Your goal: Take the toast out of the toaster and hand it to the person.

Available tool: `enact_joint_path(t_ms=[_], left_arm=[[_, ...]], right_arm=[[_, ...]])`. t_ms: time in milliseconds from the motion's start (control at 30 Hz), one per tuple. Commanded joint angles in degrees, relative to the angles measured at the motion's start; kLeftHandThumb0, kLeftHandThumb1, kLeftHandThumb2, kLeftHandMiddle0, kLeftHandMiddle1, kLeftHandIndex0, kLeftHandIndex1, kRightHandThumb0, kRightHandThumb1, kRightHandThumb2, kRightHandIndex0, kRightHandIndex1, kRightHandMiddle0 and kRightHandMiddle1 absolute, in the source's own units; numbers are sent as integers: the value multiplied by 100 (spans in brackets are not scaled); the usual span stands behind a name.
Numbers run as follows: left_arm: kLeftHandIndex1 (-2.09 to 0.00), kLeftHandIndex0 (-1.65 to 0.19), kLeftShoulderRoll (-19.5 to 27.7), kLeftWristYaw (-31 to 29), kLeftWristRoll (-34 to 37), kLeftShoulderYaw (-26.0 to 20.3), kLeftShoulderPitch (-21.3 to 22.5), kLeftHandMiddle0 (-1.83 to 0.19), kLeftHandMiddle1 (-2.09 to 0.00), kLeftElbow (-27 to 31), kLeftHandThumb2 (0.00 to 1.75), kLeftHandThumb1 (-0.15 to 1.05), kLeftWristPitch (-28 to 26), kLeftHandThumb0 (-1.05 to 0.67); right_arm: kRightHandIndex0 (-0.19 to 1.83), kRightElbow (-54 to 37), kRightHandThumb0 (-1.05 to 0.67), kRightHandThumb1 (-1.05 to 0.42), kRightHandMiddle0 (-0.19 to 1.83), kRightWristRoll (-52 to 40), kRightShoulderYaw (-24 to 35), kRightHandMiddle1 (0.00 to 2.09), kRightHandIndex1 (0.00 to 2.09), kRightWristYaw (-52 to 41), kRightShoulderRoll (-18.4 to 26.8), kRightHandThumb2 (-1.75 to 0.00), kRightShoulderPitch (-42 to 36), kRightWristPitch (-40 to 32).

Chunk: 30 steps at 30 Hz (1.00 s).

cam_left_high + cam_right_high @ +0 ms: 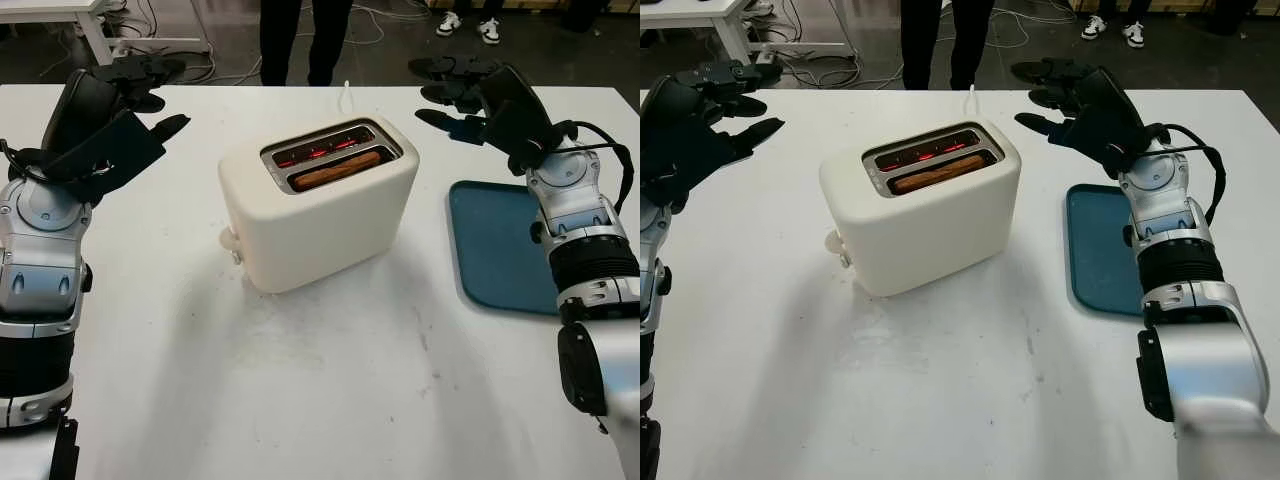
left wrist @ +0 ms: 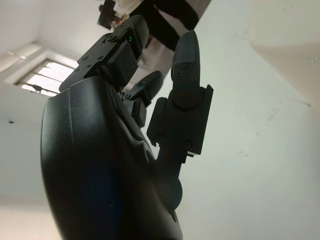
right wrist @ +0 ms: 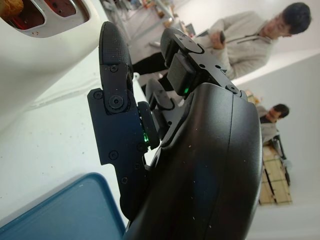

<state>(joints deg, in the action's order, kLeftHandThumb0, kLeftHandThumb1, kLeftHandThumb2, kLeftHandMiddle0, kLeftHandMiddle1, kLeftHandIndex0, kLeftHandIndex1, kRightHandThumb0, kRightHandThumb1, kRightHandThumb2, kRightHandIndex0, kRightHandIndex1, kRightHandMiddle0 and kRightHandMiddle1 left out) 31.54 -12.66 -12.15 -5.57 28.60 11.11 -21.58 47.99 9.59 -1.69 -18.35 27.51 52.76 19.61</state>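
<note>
So the toast [image 1: 336,170] is sitting down in the toaster [image 1: 318,203], in the slot closer to the bottom of the frame, with just its browned top edge poking up. Its long axis runs along the slot, going from lower left up toward the upper right of the picture. The other slot, just behind it, glows red inside. The toaster itself is a cream-coloured box sitting around the middle of the white table [image 1: 300,380], turned at the same diagonal as the slots, with a little knob on its lower-left end and a white cord coming off the back toward the top of the frame.

To the right of the toaster, well apart from it, a dark teal tray [image 1: 495,245] lies flat on the table near the right edge.

The left hand [image 1: 125,110] is up in the upper left of the frame, open, grasping nothing, off to the left of the toaster and not touching it. The right hand [image 1: 470,95] is in the upper right, also open with nothing in it, above the far end of the tray and clear of the toaster.

Beyond the far table edge, top centre, you can see a person's legs [image 1: 300,40] in dark trousers standing there. More feet in white shoes [image 1: 470,25] show further right.
</note>
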Motion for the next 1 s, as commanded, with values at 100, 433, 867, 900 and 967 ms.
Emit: enact_joint_path(t_ms=[100,433,867,900,967], left_arm=[[-2,-60,-20,18,3,-31,-8,-30,-78,-18,20,92,-14,-43],[-2,-60,-17,18,-34,-7,22,-31,-78,-27,20,92,-28,-43],[-2,-60,-10,5,-21,-17,23,-32,-78,-8,19,92,-26,-41],[-2,-60,-18,-3,-8,-22,27,-31,-78,3,19,92,-57,-42],[-2,-60,-15,-12,-14,-18,29,-30,-78,29,20,92,-109,-41]], right_arm=[[58,-46,-64,-92,56,-42,4,0,0,-4,-21,-22,-70,-6],[58,-18,-65,-92,56,-39,1,0,0,-12,-12,-22,-42,-3],[59,-85,-65,-92,57,-41,-1,0,1,4,-37,-22,-46,-38],[59,-97,-65,-92,57,-47,2,0,0,0,-39,-22,-47,-58],[58,-113,-64,-92,57,-21,-10,0,0,17,-29,-22,-52,-65]])
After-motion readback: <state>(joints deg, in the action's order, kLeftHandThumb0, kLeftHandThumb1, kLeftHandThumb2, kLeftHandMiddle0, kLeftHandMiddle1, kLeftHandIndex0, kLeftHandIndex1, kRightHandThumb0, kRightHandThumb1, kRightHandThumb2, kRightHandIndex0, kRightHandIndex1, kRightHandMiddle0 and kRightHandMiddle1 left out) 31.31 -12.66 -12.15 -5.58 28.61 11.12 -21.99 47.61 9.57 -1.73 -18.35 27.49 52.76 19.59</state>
